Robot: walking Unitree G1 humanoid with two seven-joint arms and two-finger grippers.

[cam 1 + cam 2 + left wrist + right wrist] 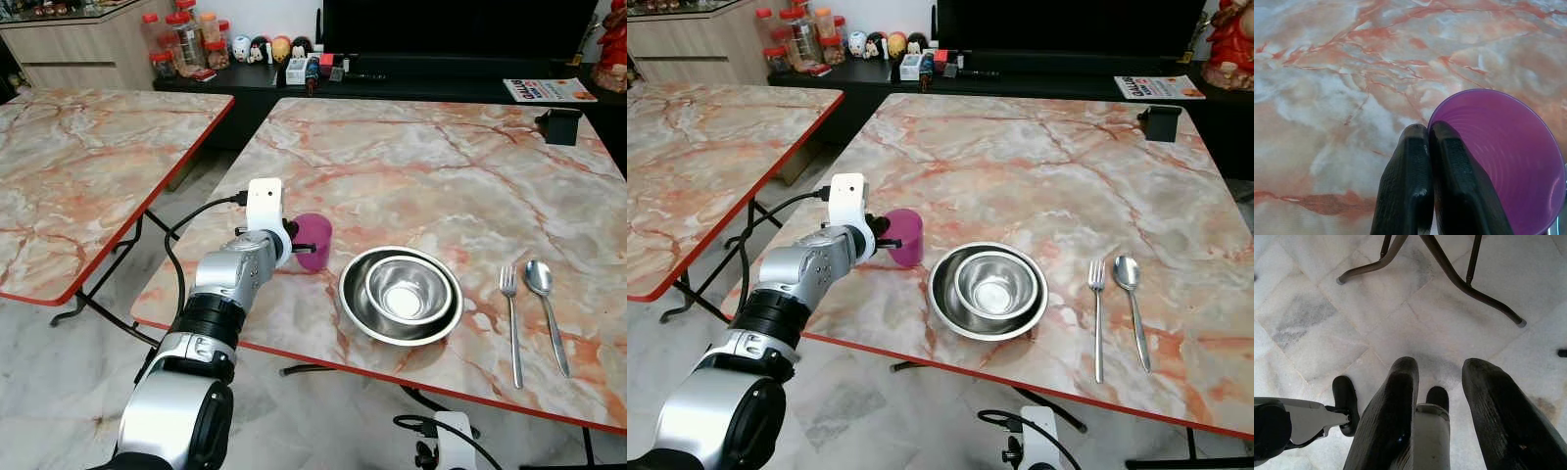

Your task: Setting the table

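Observation:
A purple cup [314,241] stands on the marble table [441,166] near its left front edge. My left gripper [1427,131] is shut on the cup's rim [1436,115], one finger inside and one outside. Just right of the cup sit two nested steel bowls [403,292]. Farther right lie a fork [510,318] and a spoon [544,305], side by side. My right gripper [1440,369] hangs low beside the table, open, pointing at the tiled floor [1317,318].
A second marble table [78,166] stands to the left across a narrow gap. A black holder [561,125] sits at the far right corner. Jars and figurines [196,44] line the dark cabinet behind. Table legs [1469,279] cross the floor below.

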